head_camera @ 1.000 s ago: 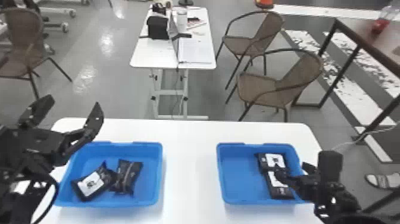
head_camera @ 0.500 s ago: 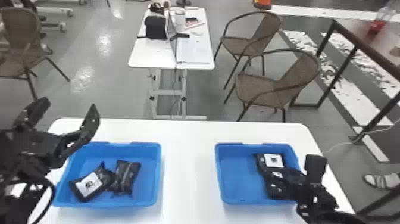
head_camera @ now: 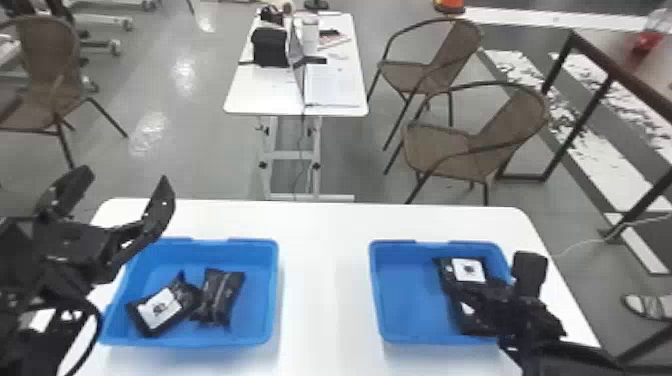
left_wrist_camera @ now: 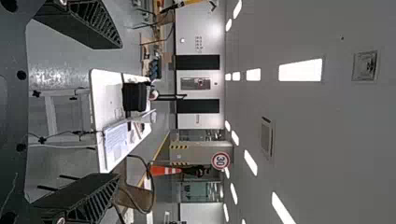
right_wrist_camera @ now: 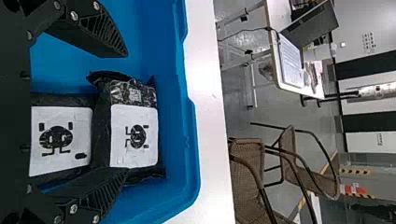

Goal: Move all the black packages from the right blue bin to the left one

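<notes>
Because two black packages (right_wrist_camera: 133,135) lie side by side in right blue bin (head_camera: 407,295), right gripper (right_wrist_camera: 126,113) hangs open over them, likely to straddle one; left gripper (head_camera: 126,177), also open, near left bin (head_camera: 275,285) holding two more packages (head_camera: 217,297).

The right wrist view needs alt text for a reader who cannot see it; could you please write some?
The right gripper is open at two black packages with white labels, lying side by side in a blue bin. Beyond are the edge of a white table, woven chairs and a desk with a laptop.
</notes>
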